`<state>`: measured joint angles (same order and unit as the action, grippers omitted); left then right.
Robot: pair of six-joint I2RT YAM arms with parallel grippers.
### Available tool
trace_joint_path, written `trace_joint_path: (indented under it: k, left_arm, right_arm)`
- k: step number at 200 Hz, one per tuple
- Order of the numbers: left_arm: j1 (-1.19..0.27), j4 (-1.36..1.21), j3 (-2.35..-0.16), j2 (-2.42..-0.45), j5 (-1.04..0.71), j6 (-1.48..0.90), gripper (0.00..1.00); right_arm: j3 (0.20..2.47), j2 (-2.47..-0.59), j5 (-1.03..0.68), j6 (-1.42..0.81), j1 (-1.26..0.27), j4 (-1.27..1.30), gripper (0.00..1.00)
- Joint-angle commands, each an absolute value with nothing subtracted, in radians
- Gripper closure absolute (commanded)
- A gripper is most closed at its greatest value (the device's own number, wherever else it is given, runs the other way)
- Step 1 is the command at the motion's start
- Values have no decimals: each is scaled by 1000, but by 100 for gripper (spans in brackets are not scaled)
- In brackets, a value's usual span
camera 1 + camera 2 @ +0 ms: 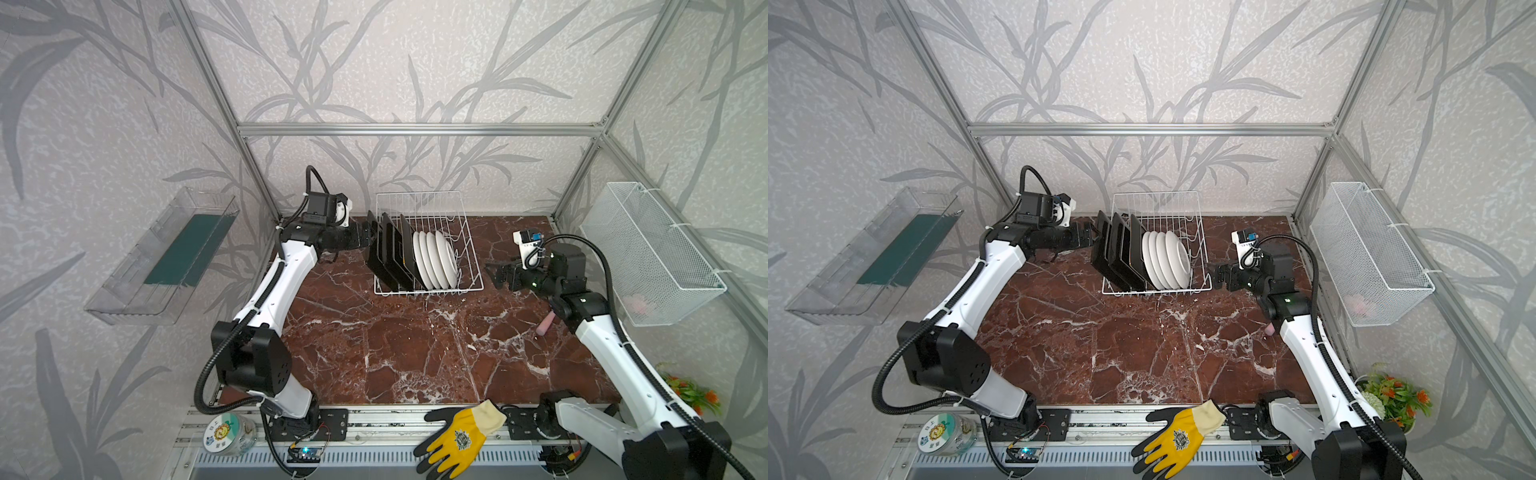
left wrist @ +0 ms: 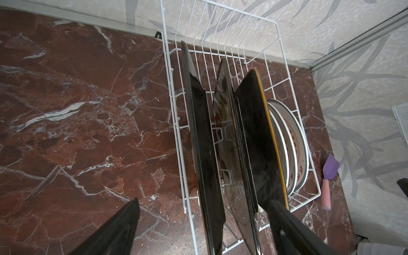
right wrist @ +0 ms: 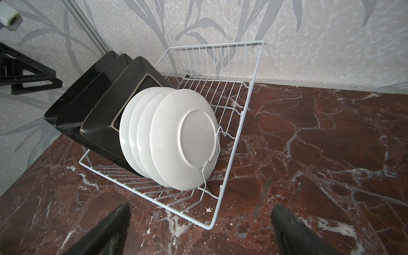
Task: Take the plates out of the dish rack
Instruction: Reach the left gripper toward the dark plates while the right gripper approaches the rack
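Where the white wire rack (image 1: 419, 205) sits at the back of the brown stone table (image 1: 395, 353), all the plates (image 1: 1158, 262) stand on edge inside it. Three black square plates (image 1: 388, 253) lean at its left end, and four round white plates (image 1: 434, 259) stand close beside them. The left gripper (image 1: 371, 236) is at the square plates with its fingers (image 2: 119, 229) spread wide: one finger is outside the rack, the other by the third square plate. I cannot tell if it touches. The right gripper (image 1: 494, 275) is near the rack's right side, apart from it, fingers (image 3: 108, 234) spread wide with only table between them. A pink and purple spatula (image 2: 326, 183) lies on the table off to the rack's right.
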<state>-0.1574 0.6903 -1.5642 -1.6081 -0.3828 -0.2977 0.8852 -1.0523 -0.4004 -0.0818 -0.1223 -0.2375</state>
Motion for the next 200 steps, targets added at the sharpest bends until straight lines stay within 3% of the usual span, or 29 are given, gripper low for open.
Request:
trace_joint_path:
  k: [1,58,97,200]
  left_arm:
    - [-169,789,-1627,-1651,-312,-285,10]
    - [-176,835,-1728,-1744,-270,-260,21]
    - [-176,906,-1825,-1831,-282,-228,34]
    - [-176,928,-1856,-1889,-363,-206,38]
  right_arm:
    - [909,-1051,-417,-91,-129,-245,1]
    - [907,-1055,-419,-89,-132,-240,1]
    - [905,-1058,-413,-84,-133,-251,1]
    - [894,-1068,-407,-87,-136,-241,1]
